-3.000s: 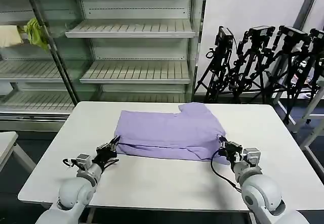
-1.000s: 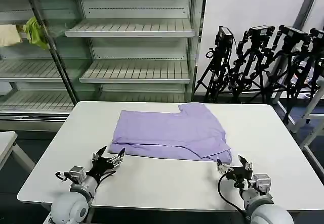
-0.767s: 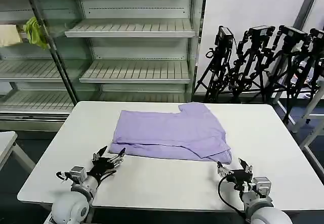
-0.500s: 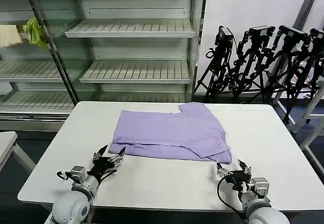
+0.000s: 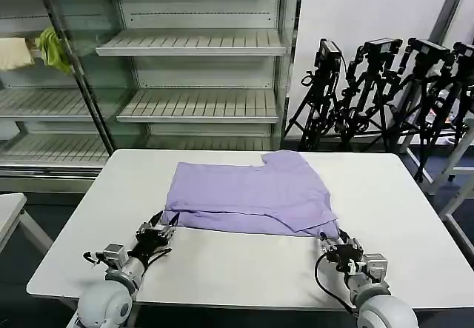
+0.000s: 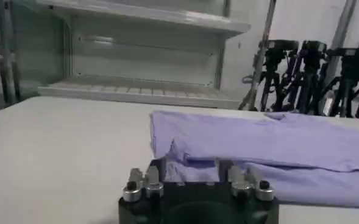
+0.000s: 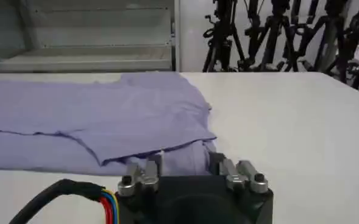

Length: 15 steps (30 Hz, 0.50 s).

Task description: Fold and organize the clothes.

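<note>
A: Where does the folding stand?

B: The table (image 5: 222,269) holds one lavender shirt (image 5: 248,193), lying across the middle toward the far side. It is already doubled over once: a top layer lies over a lower one, and the lower edge peeks out along the near side. One sleeve sticks up at the far right, so the shape is not yet a tidy rectangle.

A: So what is left?

B: I'd judge at least one more fold, then squaring it up. No finished stack of clothes is in sight.

A: And the arms?

B: Both are low at the near edge. The left gripper (image 5: 158,229) sits at the shirt's near left corner; from its wrist camera the fingers (image 6: 157,171) stand either side of the hem, with cloth between them. The right gripper (image 5: 335,247) is at the near right corner, fingers (image 7: 153,164) likewise astride the hem.

A: Are they clamped on it?

B: The left one is not, its fingers are still open; I cannot tell for the right one, the tips are too close to the cloth to read
</note>
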### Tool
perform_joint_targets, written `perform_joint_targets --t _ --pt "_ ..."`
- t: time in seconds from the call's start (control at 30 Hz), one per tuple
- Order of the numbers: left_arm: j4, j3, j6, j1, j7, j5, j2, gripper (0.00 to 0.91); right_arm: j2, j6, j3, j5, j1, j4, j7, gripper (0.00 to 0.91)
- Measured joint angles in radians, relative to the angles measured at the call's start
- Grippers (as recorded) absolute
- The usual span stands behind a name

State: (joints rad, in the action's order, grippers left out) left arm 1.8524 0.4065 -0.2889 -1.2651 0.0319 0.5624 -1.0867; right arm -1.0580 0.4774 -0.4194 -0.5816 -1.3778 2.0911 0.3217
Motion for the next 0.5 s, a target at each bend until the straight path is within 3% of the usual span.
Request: perform_joint_targets --t 0.3,0.4,0.43,0.5 --pt "0.000 -0.003 0.000 -0.017 -0.005 -0.016 0.002 0.484 -0.001 -0.004 -0.003 0.004 -0.006 0.002 -0.005 0.030" --pt "0.000 -0.003 0.000 -0.019 -0.006 -0.020 0.003 0.554 0.000 -0.004 -0.004 0.004 -0.007 0.005 -0.005 0.020" --pt "0.000 -0.003 0.000 -0.019 -0.006 -0.020 0.003 0.635 -0.001 -0.004 -0.004 0.005 -0.008 0.005 -0.005 0.020" --pt "0.000 -0.003 0.000 -0.019 -0.007 -0.020 0.003 0.665 -0.001 -0.005 -0.004 0.005 -0.010 0.007 -0.005 0.010"
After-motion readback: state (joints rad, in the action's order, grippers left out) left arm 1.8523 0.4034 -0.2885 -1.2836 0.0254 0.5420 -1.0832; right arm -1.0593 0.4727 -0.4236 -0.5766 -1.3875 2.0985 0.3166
